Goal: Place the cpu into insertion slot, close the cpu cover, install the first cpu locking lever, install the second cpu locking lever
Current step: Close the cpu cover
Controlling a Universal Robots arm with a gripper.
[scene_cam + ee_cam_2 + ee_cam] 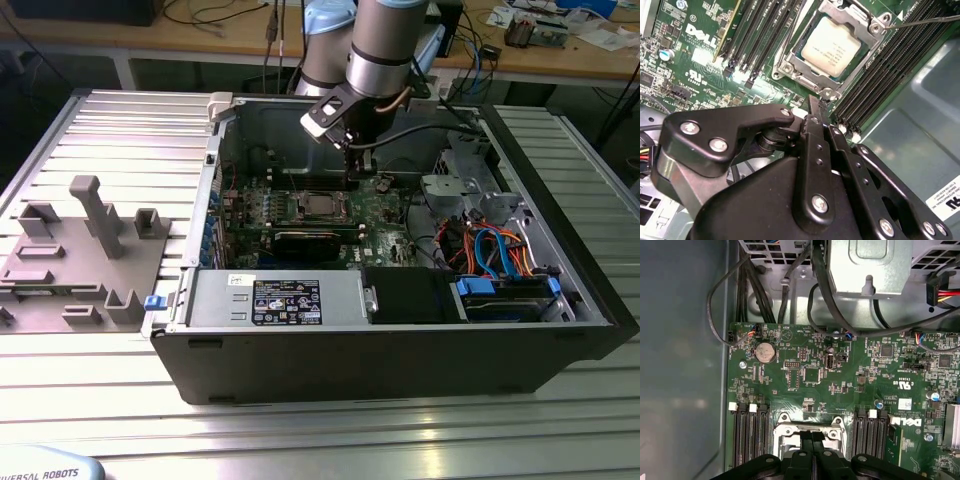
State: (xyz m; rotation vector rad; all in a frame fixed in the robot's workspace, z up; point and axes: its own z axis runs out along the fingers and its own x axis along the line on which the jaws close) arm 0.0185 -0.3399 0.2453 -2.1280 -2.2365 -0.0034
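Observation:
The cpu, a small square chip with a silvery top, lies flat in its socket on the green motherboard. The cpu cover, a silvery frame, lies down around the chip, which shows through its square opening. A thin locking lever runs out from the cover's corner. My gripper is shut with nothing between its fingers. Its tips hover just beside the socket's edge, over the cover's small tab. In the exterior view the gripper hangs inside the open case, slightly to the right of the cpu.
Black memory slots flank the socket on both sides. A power supply and a drive bay with blue and orange cables fill the case's near side. Black cables hang by the case wall. A grey fixture stands outside on the exterior view's left.

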